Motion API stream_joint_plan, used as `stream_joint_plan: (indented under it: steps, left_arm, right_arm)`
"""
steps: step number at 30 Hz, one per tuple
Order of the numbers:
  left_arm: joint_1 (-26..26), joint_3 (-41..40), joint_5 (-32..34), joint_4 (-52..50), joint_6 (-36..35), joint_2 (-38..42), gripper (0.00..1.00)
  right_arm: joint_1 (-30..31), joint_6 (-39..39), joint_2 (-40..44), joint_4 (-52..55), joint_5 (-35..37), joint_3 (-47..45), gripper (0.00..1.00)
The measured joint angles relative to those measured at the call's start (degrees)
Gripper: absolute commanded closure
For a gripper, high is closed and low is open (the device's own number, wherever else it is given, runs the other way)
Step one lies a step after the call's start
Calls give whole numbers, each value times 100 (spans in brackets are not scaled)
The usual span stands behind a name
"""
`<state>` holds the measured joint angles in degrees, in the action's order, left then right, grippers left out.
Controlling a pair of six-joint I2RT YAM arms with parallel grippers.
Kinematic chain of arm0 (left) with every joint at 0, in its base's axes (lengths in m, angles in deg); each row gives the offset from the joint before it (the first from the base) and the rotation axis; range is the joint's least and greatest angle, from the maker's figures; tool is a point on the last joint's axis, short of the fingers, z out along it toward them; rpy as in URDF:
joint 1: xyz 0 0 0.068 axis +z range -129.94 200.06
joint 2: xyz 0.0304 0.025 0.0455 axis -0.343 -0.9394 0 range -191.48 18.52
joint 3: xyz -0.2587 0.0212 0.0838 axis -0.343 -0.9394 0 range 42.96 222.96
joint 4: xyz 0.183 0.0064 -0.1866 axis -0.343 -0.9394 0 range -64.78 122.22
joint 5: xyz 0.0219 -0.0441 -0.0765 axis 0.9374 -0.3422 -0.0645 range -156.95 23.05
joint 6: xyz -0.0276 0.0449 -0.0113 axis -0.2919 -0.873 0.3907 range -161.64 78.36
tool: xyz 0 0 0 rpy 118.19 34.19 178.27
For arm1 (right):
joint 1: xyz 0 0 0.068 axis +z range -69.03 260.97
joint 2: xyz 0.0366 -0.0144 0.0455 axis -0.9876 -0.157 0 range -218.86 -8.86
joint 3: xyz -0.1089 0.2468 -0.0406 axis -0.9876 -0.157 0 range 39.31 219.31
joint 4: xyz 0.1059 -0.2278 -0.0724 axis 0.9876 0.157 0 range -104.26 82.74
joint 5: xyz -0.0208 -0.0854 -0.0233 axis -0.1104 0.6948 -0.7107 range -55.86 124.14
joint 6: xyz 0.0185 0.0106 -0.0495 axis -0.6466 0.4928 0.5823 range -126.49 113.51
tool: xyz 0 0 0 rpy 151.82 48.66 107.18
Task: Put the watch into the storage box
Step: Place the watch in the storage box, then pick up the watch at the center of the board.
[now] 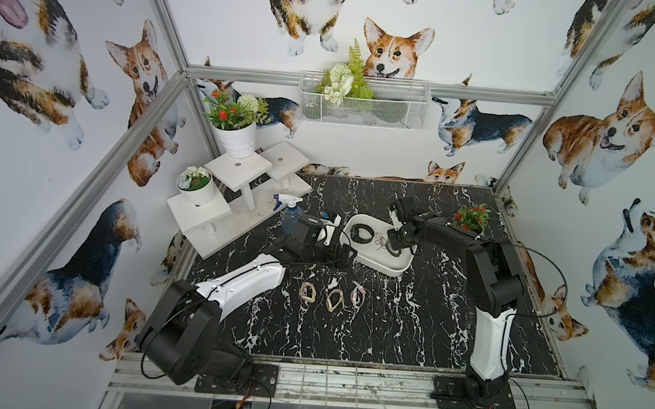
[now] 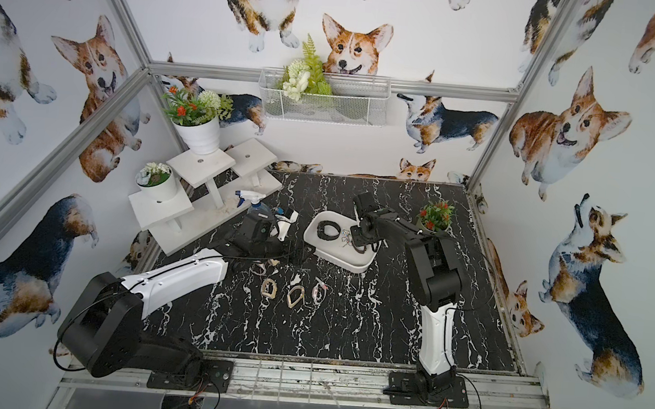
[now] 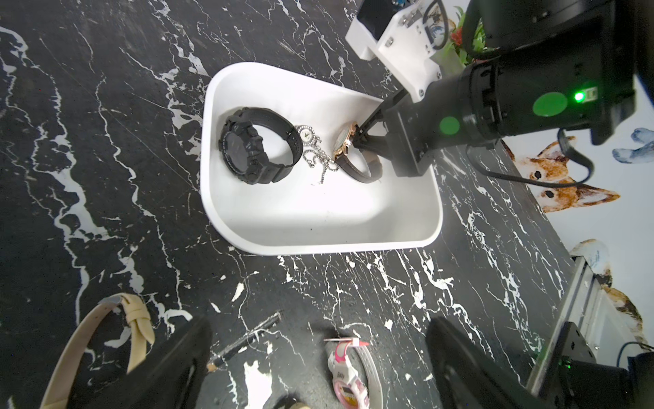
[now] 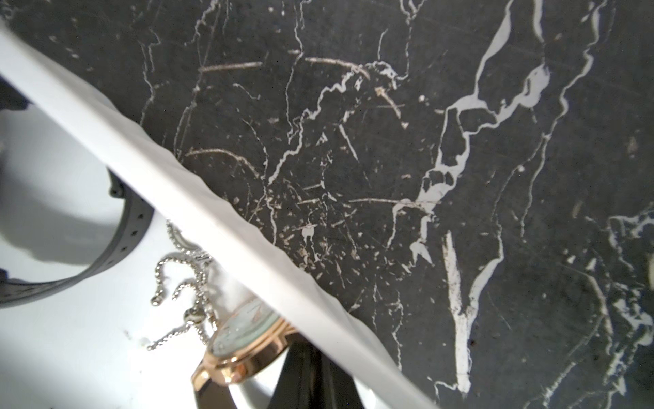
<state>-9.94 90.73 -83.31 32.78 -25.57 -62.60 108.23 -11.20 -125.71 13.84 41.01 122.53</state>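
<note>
right wrist view: the storage box (image 4: 219,226) rim crosses as a blurred band, hiding part of the rose-gold watch (image 4: 244,340); the frame edge cuts its strap and the black watch (image 4: 131,230). left wrist view: my left gripper (image 3: 318,322), its fingers (image 3: 166,364) blurred and cut off by the edge.

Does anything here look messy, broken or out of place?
Nothing looks spilled or broken. The rose-gold watch with brown strap stands on edge in the white plastic tub, pinched by the right claw. Oddly, a thin dark pencil lies on the black marble table.
</note>
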Motion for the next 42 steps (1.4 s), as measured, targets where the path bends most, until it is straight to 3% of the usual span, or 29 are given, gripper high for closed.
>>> stream_joint_plan:
  steps: [10, 12, 15, 24, 31, 42]
  left_arm:
    - [-2, 0, 101, -7, -22, 76, 0]
    - [-2, 0, 114, -31, -22, 111, 0]
    - [0, 0, 234, -52, -17, 188, 0]
    - [52, -20, 535, -142, 9, 487, 0]
    - [332, -127, 695, -243, 157, 758, 0]
    - [909, -308, 824, -470, 481, 721, 0]
  right_arm:
    - [0, 42, -7, -4, 33, -42, 84]
    - [0, 42, 35, -2, 33, -61, 73]
    - [0, 66, 306, 26, 31, -98, 64]
    - [157, 131, 1134, 20, 9, -155, 54]
    - [752, 175, 1858, -28, -94, -389, 50]
    - [2208, -354, 3335, -833, -474, -2258, 48]
